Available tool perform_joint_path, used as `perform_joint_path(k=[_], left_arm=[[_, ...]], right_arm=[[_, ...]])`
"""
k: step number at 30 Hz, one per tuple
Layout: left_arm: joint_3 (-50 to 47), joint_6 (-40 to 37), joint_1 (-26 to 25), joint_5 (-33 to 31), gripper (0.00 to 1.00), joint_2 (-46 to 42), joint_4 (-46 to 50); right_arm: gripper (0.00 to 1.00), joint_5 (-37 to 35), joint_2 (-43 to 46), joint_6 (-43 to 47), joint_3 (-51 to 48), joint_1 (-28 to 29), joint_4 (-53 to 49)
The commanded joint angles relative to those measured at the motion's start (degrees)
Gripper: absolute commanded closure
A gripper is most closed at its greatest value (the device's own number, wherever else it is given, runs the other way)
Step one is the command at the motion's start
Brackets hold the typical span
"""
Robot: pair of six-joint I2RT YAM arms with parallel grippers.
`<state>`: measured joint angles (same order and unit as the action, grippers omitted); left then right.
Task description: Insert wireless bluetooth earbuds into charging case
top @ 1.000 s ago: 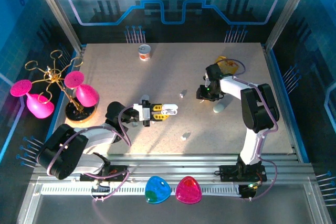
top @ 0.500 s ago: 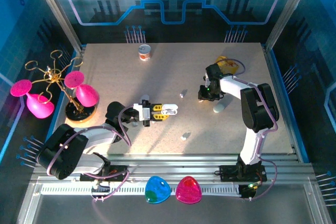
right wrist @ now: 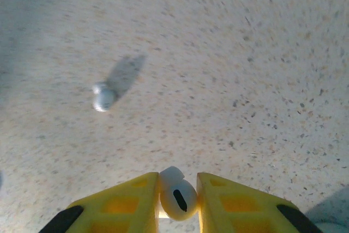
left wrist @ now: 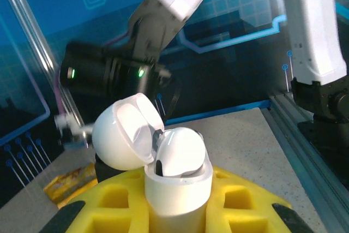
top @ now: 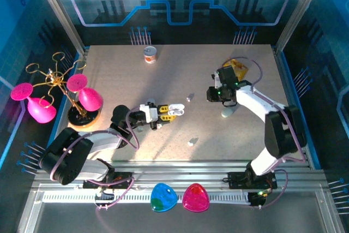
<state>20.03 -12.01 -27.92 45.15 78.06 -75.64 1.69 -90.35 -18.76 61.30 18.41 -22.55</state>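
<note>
The charging case [left wrist: 177, 184] has its base cut off at the picture's edge. The gripped earbud [right wrist: 177, 197] is partly hidden between the right gripper [right wrist: 177, 178] fingers. The loose earbud [right wrist: 102, 97], far left, is blurred.

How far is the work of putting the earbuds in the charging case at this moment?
Done: the left gripper holds the charging case open, and a seated earbud seems to be inside. In hand: the right gripper pinches a second earbud. Remaining: bring it to the case and insert it; a loose earbud and another earbud lie on the table.
</note>
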Motion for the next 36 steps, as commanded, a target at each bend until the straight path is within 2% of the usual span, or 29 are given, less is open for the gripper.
perform_joint_path(k=[1, 6, 15, 23, 29, 36], left_arm=[[1.2, -0.7, 0.1, -2.8, 1.0, 0.4, 5.8], [3.4, -0.1, 0.1, -4.1, 1.0, 0.5, 13.2], [6.0, 8.5, 0.4, -4.2, 1.0, 1.5, 14.4], [9.1, 14.3, 0.5, -4.5, 1.0, 0.8, 19.6], [10.7, 15.0, 0.5, -4.8, 1.0, -1.3, 25.5], [11.6, 16.8, 0.5, -5.3, 1.0, -1.9, 26.9]], right_arm=[[0.8, -3.9, 6.9, 5.0, -2.6, 3.2, 4.4], [0.81, -8.5, 16.8, 11.1, -6.1, 9.1, 9.4], [0.81, -9.9, 27.9, 19.4, -6.1, 19.3, 11.4], [0.81, -10.4, 28.2, 24.7, -3.9, 25.7, 10.4], [0.81, -10.7, 26.4, 26.6, -3.1, 27.4, 10.1], [0.81, -9.8, 25.0, 27.8, -3.3, 27.6, 9.8]])
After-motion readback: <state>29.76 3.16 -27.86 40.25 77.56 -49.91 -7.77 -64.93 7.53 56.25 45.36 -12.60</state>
